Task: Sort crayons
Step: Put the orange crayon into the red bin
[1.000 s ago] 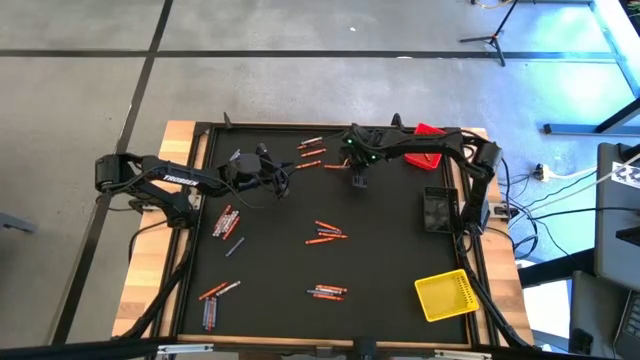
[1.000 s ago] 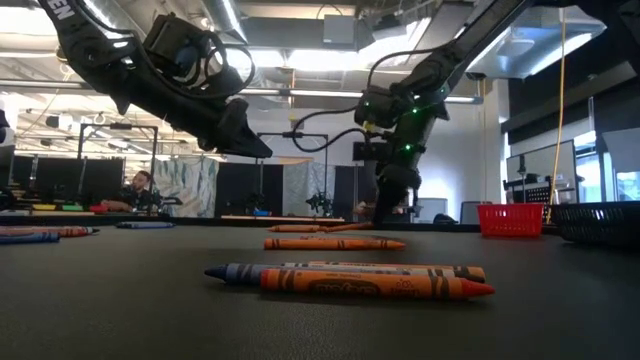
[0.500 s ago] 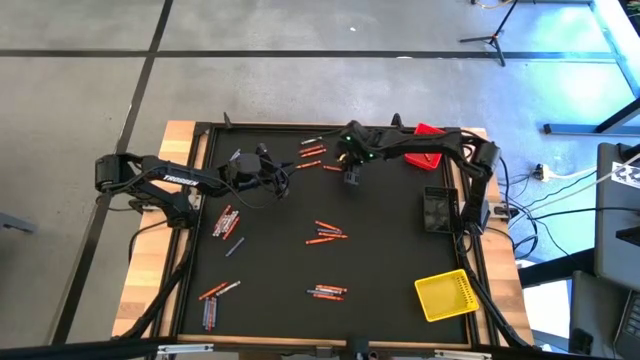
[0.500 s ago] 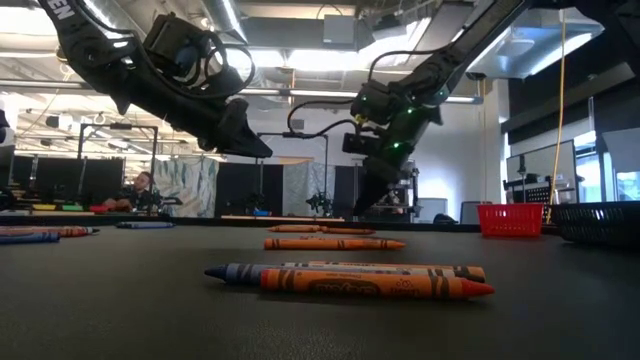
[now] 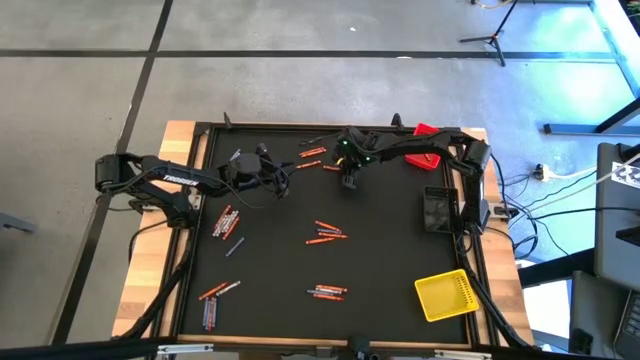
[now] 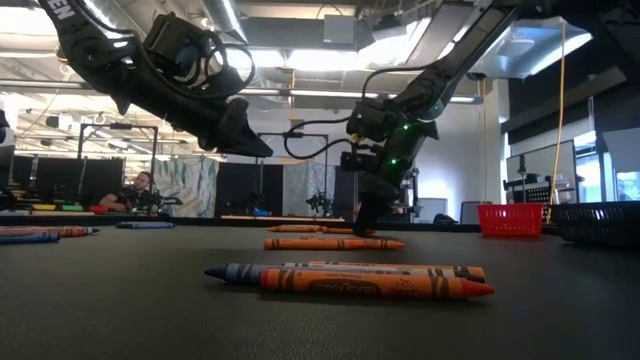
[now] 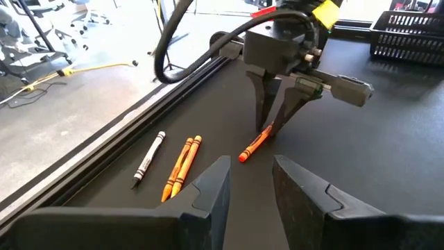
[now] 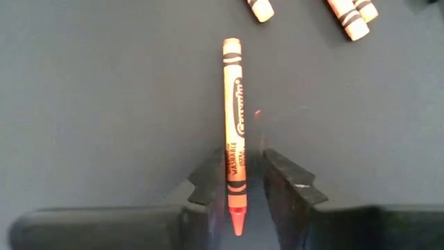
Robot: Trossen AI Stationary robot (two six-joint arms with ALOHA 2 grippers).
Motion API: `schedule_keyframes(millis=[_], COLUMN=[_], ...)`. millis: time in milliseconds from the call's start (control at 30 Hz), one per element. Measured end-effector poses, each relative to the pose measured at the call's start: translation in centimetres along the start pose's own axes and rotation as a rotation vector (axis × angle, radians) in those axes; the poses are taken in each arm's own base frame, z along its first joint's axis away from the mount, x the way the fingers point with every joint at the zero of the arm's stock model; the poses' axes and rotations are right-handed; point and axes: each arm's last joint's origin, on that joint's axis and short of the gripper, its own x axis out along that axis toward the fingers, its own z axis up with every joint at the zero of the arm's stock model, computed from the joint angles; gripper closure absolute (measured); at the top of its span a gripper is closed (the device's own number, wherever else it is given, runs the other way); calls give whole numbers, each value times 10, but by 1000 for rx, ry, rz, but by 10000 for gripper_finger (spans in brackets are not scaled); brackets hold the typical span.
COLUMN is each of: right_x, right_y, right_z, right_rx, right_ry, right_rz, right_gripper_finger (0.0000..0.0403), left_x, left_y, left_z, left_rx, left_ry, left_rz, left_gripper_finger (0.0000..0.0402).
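Right gripper (image 8: 244, 182) is straddling one orange crayon (image 8: 234, 118) lying flat on the mat (image 5: 390, 250), its fingers parted on either side of the tip end; a firm grip cannot be told. Left gripper (image 7: 248, 182) is hovering open nearby, facing three more crayons (image 7: 173, 164). Red bin (image 5: 428, 133), dark bin (image 5: 438, 209) and yellow bin (image 5: 446, 294) are standing beyond the right gripper, contents unclear.

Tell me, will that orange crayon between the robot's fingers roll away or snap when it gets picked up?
The orange crayon is a round stick lying flat on the mat, so a nudge could probably roll it. It looks stiff and very light. The right hand straddles it near its pointed tip, so it may tilt when lifted, and a hard squeeze could snap something this thin.
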Motion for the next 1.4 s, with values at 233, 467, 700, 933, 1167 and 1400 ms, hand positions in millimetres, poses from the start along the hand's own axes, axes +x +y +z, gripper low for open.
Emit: schedule_keyframes(millis=[233, 467, 700, 933, 1167, 1400], right_x=[-4, -56, -134, -192, -219, -218], right_y=[0, 6, 16, 22, 9, -21], right_z=[0, 3, -1, -20, -51, -93], right_rx=[-24, -17, 24, 91, 221, 438], right_ry=[8, 41, 49, 103, 91, 55], right_rz=[-1, -6, -32, -161, -243, -354], right_gripper_finger=[392, 376, 393, 382, 387, 381], left_x=[0, 0, 0, 0, 0, 0], left_y=[0, 0, -1, -2, -2, -2], left_z=[0, 0, -1, -1, -1, -1], left_rx=[0, 0, -2, 1, 1, 1], left_ry=[0, 0, 8, 6, 6, 6], left_rz=[0, 0, -29, -70, -70, -70], left_gripper_finger=[299, 299, 299, 299, 299, 299])
